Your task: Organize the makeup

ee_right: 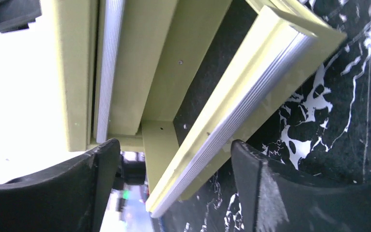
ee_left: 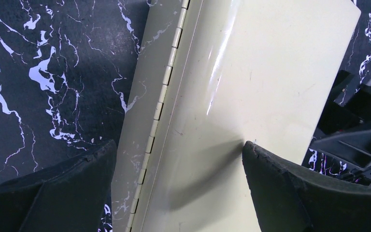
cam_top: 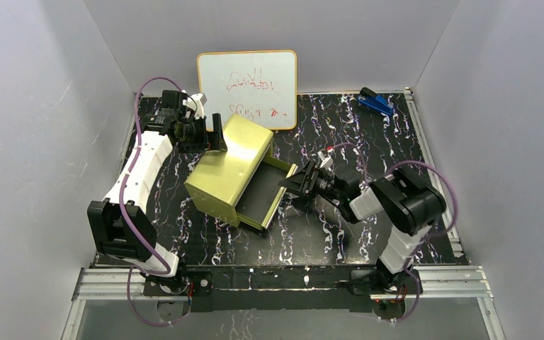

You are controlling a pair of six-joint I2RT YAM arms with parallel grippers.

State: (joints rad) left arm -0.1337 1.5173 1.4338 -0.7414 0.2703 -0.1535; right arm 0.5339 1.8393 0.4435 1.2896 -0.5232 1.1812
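None of the makeup items show in any view. An olive-yellow metal box (cam_top: 230, 166) stands in the middle of the table with its drawer (cam_top: 269, 202) pulled out toward the right. The drawer's dark floor looks bare where it shows. My left gripper (cam_top: 216, 138) is open at the box's back left corner. In the left wrist view it (ee_left: 178, 164) straddles the hinge (ee_left: 162, 96) and the pale lid (ee_left: 251, 72). My right gripper (cam_top: 294, 180) is open at the drawer's right end. In the right wrist view the drawer's ribbed front edge (ee_right: 241, 111) lies between its fingers (ee_right: 174, 159).
A whiteboard (cam_top: 248, 88) with red scribbles leans on the back wall behind the box. A blue stapler-like object (cam_top: 376, 103) lies at the back right corner. Grey walls close in the black marbled table (cam_top: 368, 234) on three sides.
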